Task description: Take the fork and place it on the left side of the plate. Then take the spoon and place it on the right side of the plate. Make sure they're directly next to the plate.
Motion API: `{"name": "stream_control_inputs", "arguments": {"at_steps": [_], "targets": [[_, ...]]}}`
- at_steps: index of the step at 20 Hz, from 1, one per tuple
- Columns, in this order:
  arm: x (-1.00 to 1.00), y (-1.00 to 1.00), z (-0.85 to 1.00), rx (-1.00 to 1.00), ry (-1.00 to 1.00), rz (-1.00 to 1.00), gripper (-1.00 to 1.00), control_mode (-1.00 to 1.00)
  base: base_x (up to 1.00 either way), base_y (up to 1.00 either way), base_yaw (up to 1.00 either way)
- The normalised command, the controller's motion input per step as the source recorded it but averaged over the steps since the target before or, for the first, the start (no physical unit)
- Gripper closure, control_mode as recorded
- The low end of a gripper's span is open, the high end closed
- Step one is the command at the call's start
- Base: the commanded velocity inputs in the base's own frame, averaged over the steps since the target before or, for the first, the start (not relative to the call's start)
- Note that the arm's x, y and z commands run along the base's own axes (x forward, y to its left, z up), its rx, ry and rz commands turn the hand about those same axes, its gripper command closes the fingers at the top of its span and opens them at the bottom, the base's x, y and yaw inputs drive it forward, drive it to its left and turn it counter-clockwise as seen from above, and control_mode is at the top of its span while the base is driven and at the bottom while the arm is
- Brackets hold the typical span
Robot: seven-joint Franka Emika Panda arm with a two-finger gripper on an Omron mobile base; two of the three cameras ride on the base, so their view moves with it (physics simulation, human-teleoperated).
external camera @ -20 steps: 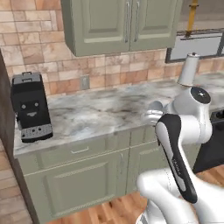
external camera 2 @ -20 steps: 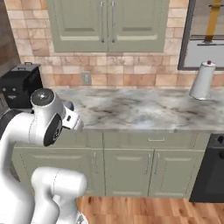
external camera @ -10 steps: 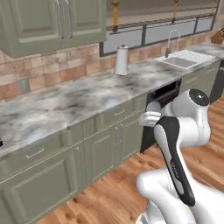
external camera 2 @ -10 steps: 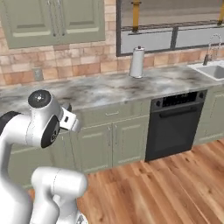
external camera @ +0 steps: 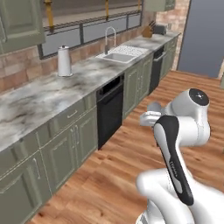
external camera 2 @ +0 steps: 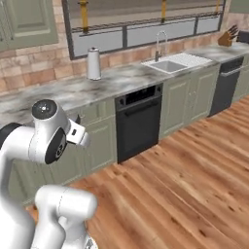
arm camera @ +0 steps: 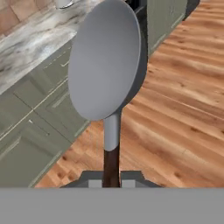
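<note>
Marble-patterned counter [external camera: 39,98] runs along the left of the left base view, a white paper-towel roll [external camera: 64,61] standing on it, then the black oven front [external camera: 109,109], the sink [external camera: 119,54] further along, and open wooden floor [external camera: 109,183] to the right. The arm is tucked in close over that floor, well apart from the counter.

Look at the hand view: the spoon [arm camera: 107,74] stands straight up out of the end effector [arm camera: 111,178], silver bowl looming large, dark reddish-brown handle running down between the two tips. The jaws are pinched almost fully together on that handle, so the spoon is firmly in hand.

So this reads as the second half of the job, the spoon being carried. The plate isn't among what's visible here, and neither is the fork. The next move, by my reckoning, calls for reaching the plate, then lowering the spoon flat directly beside its right rim.
</note>
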Motion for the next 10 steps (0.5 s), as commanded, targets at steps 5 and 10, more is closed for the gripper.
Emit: {"name": "stream_control_inputs", "arguments": {"at_steps": [5,10], "targets": [[0.00,0.00,0.00,0.00,0.00,0.00,1.00,1.00,-0.60,-0.61,-0.32],[0.00,0.00,0.00,0.00,0.00,0.00,1.00,1.00,-0.62,-0.71,-0.27]]}}
